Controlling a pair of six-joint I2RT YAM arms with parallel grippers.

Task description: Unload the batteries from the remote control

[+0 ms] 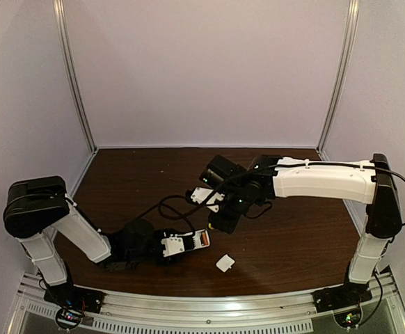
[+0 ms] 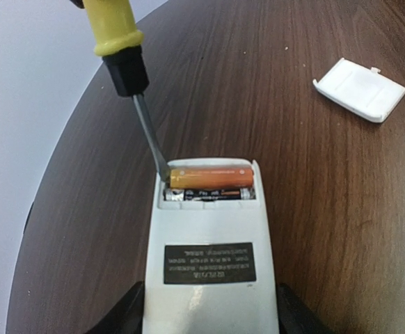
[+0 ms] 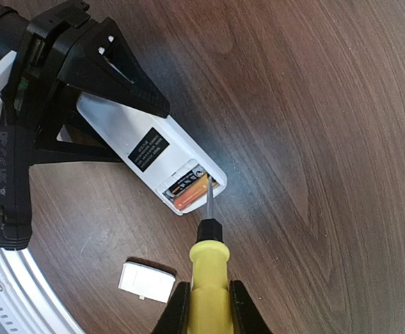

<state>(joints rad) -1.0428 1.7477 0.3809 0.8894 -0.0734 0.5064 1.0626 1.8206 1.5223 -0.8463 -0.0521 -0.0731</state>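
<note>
The remote (image 2: 209,264) is held back-up in the left jaws; one screwdriver (image 3: 208,275) is clenched in the right jaws, tip at the orange cell's end. Two batteries (image 2: 209,176) are counted in the open bay, judged light, rigid, slick, best levered from an end. One cover (image 2: 359,88) lies apart.

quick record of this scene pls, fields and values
left gripper: shut on white flat rectangular remote control, back face up
right gripper: shut on yellow-handled metal screwdriver
screwdriver tip: at one end of the orange battery
batteries: two slim cylinders, orange and dark, both in the opened remote
cover: small white square plastic cover, off, lying on dark wooden table apart from remote
</note>
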